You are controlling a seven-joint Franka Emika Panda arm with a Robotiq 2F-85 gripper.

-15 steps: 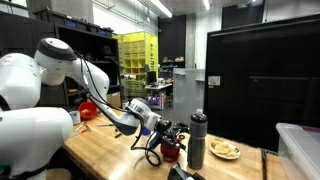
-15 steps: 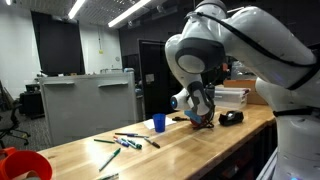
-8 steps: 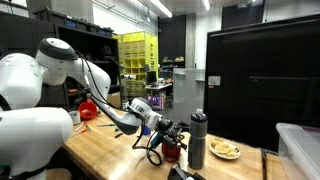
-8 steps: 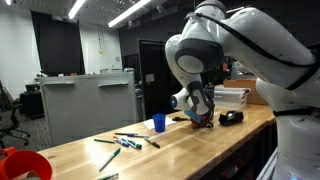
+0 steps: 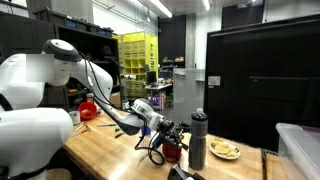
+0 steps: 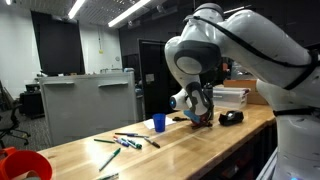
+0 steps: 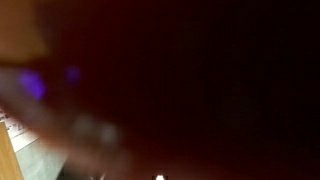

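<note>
table [image 5: 100, 152]: wood — smooth, light sheen | arm [image 5: 25, 85]: glossy white plastic | bottle [image 5: 197, 142]: matt dark

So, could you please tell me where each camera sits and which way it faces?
An exterior view: beside the robot's base, looking along the wooden table to the gripper, a red object and a dark bottle; the white arm fills the left.
An exterior view: from the opposite end of the table, looking past markers and a blue cup towards the robot's arm.
Wrist view: dark and blurred, close to something; no fingers can be made out.
Shared: both exterior views show the gripper at the red object.
</note>
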